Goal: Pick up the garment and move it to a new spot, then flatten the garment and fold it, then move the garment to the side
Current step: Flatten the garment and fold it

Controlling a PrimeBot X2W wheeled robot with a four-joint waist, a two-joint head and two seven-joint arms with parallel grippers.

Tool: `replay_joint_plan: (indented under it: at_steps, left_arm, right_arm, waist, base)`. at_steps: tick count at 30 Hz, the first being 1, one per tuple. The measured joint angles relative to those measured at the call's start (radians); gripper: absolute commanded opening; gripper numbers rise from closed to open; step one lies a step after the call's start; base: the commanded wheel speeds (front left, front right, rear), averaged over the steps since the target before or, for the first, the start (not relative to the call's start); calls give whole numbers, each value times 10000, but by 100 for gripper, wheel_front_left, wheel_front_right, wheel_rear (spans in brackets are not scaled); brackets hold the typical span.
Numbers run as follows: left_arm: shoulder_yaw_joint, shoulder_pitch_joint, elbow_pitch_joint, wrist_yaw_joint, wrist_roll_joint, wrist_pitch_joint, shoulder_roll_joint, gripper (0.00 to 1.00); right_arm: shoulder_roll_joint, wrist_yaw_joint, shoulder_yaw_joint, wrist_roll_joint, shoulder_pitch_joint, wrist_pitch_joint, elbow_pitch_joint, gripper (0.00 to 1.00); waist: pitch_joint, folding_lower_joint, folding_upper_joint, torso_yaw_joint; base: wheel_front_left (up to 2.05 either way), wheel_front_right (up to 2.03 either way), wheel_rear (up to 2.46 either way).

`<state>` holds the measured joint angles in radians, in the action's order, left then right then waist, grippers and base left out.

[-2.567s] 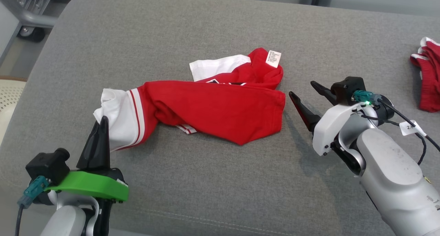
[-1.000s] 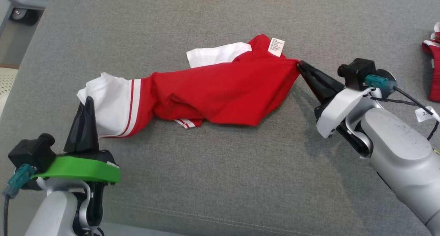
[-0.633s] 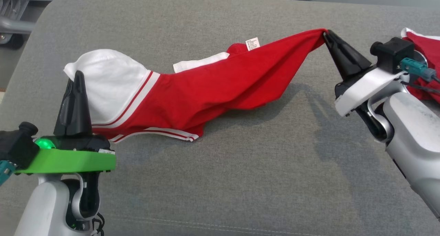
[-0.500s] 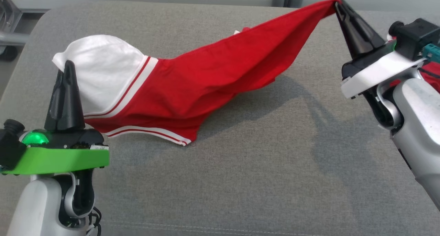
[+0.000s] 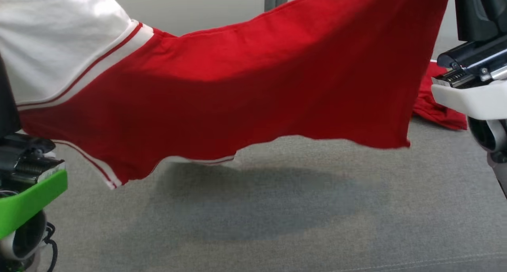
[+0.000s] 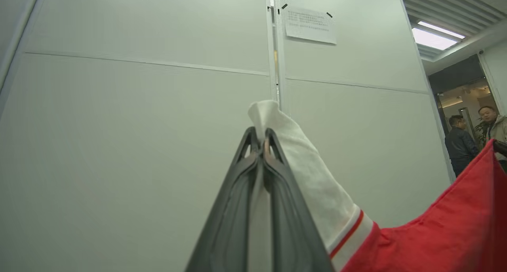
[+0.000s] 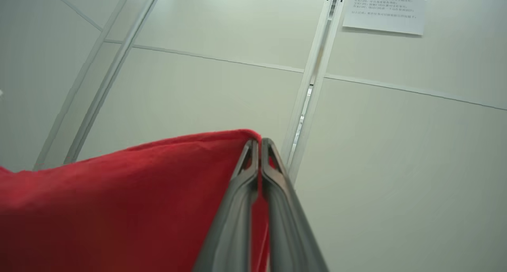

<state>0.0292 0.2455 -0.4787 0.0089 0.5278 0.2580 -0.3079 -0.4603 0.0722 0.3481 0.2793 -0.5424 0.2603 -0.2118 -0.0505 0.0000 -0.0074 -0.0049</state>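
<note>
The red garment [image 5: 245, 90], with a white sleeve [image 5: 47, 46] and striped trim, hangs spread in the air above the grey cushion [image 5: 277, 224], casting a shadow on it. My left gripper [image 6: 259, 139] is shut on the white sleeve end [image 6: 301, 165], fingers pointing up toward a pale wall. My right gripper [image 7: 256, 142] is shut on the red corner [image 7: 158, 193] of the same garment. In the head view the bodies of both grippers sit at the frame's side edges, with the fingertips above the top edge.
A second red cloth [image 5: 435, 105] lies on the cushion at the right, behind the hanging garment. A pale panelled wall [image 6: 138, 125] with a taped paper notice [image 6: 311, 24] stands beyond. Two people [image 6: 475, 133] stand in a doorway far right.
Both grippers have lifted the garment off the cushion and stretched it wide between them; it now hangs in the air. The lift has also brought the garment much closer to the head camera.
</note>
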Motion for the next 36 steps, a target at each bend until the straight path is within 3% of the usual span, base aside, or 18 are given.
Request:
replay_joint_plan:
  at_steps: [6, 10, 15, 17, 19, 20, 24, 26, 31, 36]
  left_arm:
    - [40, 507, -1618, -8, -259, -430, -606, 0]
    - [520, 675, -1191, -15, 368, -1499, -585, 0]
    - [1216, 676, 1030, -10, 1214, -2828, -554, 0]
    - [1501, 901, 2017, -10, 1505, -3388, -506, 0]
    - [1530, 1772, 2907, 4, 1329, -3730, -573, 0]
    - [1417, 2489, 3310, 17, 1166, -3726, -602, 0]
    - [953, 5637, 3753, 276, 520, -3659, -633, 0]
    - [955, 6471, 3716, 274, 483, -3601, -585, 0]
    - [1131, 6184, 4232, 117, 286, -3570, -612, 0]
    - [1595, 4195, 4725, 0, 627, -3427, -163, 0]
  right_arm:
    - [-719, 92, -598, -150, 612, 6, -897, 0]
    - [-748, -2, -481, 894, 1583, -65, -391, 0]
    - [-255, -1051, 861, 1862, 1565, -1034, 938, 0]
    - [-50, -1465, 1352, 1981, 821, -1534, 1728, 0]
    - [-40, -1672, 1553, 1532, -665, -2086, 2600, 0]
    - [-42, -1638, 1429, 1174, -1581, -2151, 3016, 0]
    - [59, -903, -82, 740, -4688, -2171, 3595, 0]
    - [-82, -913, -61, 552, -5334, -2153, 3670, 0]
    - [54, -1304, 823, 326, -4591, -2171, 4753, 0]
    - [255, -1601, 1580, 600, -2837, -2150, 5657, 0]
  waist:
    - [386, 0, 0, -756]
    - [419, 0, 0, -1037]
    - [94, 0, 0, -1074]
    - [-104, 0, 0, -1034]
    - [-341, 0, 0, -961]
    - [-462, 0, 0, -911]
    - [-742, 0, 0, -599]
    - [-813, 0, 0, -410]
    - [-1041, 0, 0, -57]
    - [-1465, 0, 0, 60]
  base:
    - [0, 0, 0]
    - [0, 0, 0]
    - [0, 0, 0]
    - [0, 0, 0]
    - [0, 0, 0]
    - [0, 0, 0]
    - [0, 0, 0]
    - [0, 0, 0]
    - [0, 0, 0]
    - [0, 0, 0]
